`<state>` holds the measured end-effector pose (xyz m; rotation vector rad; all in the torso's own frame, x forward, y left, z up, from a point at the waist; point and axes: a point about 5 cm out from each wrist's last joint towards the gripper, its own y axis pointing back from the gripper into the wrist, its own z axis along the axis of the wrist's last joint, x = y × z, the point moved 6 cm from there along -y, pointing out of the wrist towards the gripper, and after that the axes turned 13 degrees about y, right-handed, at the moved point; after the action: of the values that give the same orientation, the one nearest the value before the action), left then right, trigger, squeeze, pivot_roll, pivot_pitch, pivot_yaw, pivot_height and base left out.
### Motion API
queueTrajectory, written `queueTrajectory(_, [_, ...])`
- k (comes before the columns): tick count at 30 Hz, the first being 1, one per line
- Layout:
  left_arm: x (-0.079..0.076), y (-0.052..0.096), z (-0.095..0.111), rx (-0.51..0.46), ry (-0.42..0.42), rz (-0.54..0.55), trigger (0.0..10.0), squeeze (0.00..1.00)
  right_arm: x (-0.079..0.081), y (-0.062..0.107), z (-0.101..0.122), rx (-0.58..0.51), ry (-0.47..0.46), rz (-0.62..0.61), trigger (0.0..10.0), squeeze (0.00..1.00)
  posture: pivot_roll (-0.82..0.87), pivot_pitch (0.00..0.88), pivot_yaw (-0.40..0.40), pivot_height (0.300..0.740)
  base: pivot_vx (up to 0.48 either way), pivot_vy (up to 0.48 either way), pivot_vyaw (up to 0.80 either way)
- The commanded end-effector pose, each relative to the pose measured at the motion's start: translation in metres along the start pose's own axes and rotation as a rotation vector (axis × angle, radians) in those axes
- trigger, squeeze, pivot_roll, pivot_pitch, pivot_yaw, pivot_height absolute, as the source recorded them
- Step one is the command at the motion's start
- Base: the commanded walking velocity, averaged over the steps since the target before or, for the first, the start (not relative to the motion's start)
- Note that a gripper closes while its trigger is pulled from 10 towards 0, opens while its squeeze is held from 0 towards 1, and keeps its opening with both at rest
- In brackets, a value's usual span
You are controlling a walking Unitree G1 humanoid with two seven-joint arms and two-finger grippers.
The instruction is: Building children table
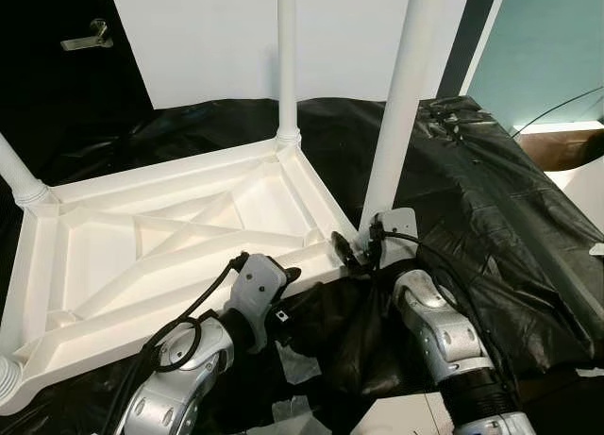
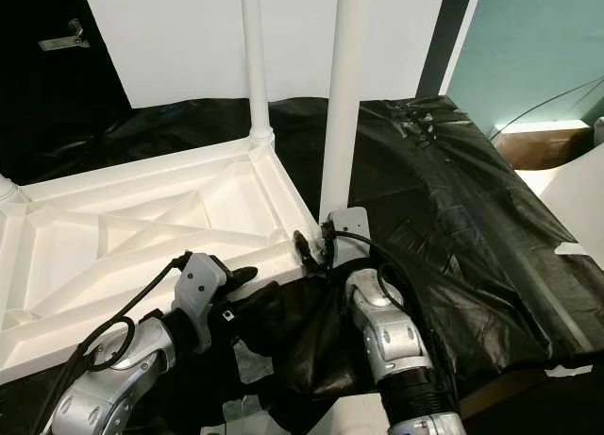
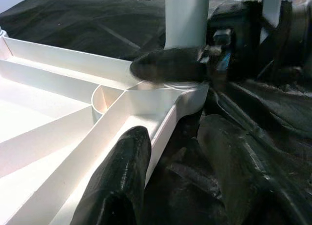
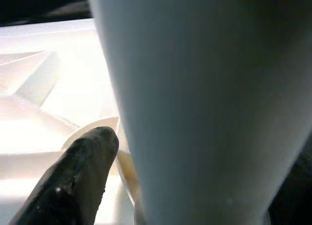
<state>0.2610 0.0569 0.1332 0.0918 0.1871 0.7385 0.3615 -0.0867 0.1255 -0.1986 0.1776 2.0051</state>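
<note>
Right now the white plastic children's tabletop (image 1: 170, 246) lies upside down on crumpled black plastic sheeting (image 1: 491, 209), its ribbed underside facing up. Taking that tabletop as my landmark: a slim white plastic leg (image 1: 287, 58) stands upright in its far corner socket, another white leg (image 1: 17, 175) rises from the far-left corner, and a rounded white leg base (image 1: 8, 378) sits at the near-left corner. At the near-right corner, a thick white tube-shaped leg (image 1: 404, 95) stands upright with its lower end at the corner socket.

My right gripper (image 1: 354, 253) is at that near-right corner, low on the thick leg; in the right wrist view one black finger (image 4: 80, 171) lies close against the leg beside the socket, and my gripper is open at the leg's base. My left gripper (image 1: 288, 284) sits at the tabletop's near edge, just left of that same corner. In the left wrist view its two fingers are spread apart, one finger (image 3: 122, 176) resting along the white rim and the other down over the black sheeting, holding nothing.

Behind the tabletop stands a white wall panel (image 1: 208, 39), and beyond the sheeting to the right a pale teal wall (image 1: 547, 48)
</note>
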Motion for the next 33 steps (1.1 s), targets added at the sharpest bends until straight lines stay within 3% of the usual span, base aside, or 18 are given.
queueTrajectory(1, [-0.002,-0.001,0.001,0.004,0.001,-0.008,10.0,0.0,-0.001,-0.002,0.009,-0.045,-0.007,0.028,10.0,1.0,0.11,0.018,-0.018,0.74,0.0,0.0,0.0])
queueTrajectory(3, [-0.002,-0.001,0.0,0.005,0.001,-0.009,10.0,0.0,-0.003,-0.002,0.012,-0.062,0.01,0.069,10.0,1.0,0.1,0.018,-0.015,0.74,0.0,0.0,0.0])
queueTrajectory(4, [-0.001,-0.001,0.001,0.007,0.0,-0.01,10.0,0.0,-0.007,-0.001,0.017,-0.088,0.068,0.188,10.0,0.0,0.11,0.019,-0.013,0.74,0.0,0.0,0.0])
queueTrajectory(15, [0.002,-0.001,0.004,0.003,-0.006,-0.007,10.0,0.0,-0.009,-0.009,0.02,-0.097,0.173,0.388,10.0,0.0,0.11,0.008,-0.012,0.74,0.0,0.0,0.0])
queueTrajectory(17, [0.004,-0.002,0.005,0.0,-0.01,-0.005,10.0,0.0,-0.009,-0.012,0.021,-0.093,0.196,0.425,6.9,0.0,0.11,0.005,-0.013,0.74,0.0,0.0,0.0])
queueTrajectory(18, [0.004,-0.002,0.005,0.0,-0.01,-0.005,10.0,0.0,-0.009,-0.012,0.021,-0.093,0.196,0.425,6.9,0.0,0.11,0.005,-0.013,0.74,0.0,0.0,0.0])
queueTrajectory(19, [0.004,-0.002,0.006,-0.003,-0.011,-0.003,10.0,0.0,-0.008,-0.013,0.02,-0.088,0.201,0.444,2.0,0.0,0.11,0.002,-0.015,0.74,0.0,0.0,0.0])
queueTrajectory(20, [0.005,-0.003,0.007,-0.007,-0.012,-0.001,10.0,0.0,-0.007,-0.012,0.019,-0.084,0.203,0.469,0.6,0.0,0.11,0.002,-0.017,0.74,0.0,0.0,0.0])
queueTrajectory(21, [0.005,-0.003,0.007,-0.007,-0.012,-0.001,10.0,0.0,-0.007,-0.012,0.019,-0.084,0.203,0.469,0.6,0.0,0.11,0.002,-0.017,0.74,0.0,0.0,0.0])
queueTrajectory(22, [0.005,-0.003,0.007,-0.011,-0.012,-0.001,10.0,0.0,-0.007,-0.01,0.018,-0.08,0.207,0.489,0.0,0.0,0.11,0.0,-0.018,0.74,0.0,0.0,0.0])
queueTrajectory(33, [0.003,-0.004,0.007,-0.014,-0.009,-0.003,10.0,0.0,-0.007,-0.004,0.004,-0.046,0.2,0.532,0.0,0.0,0.11,0.002,-0.022,0.74,0.0,0.0,0.0])
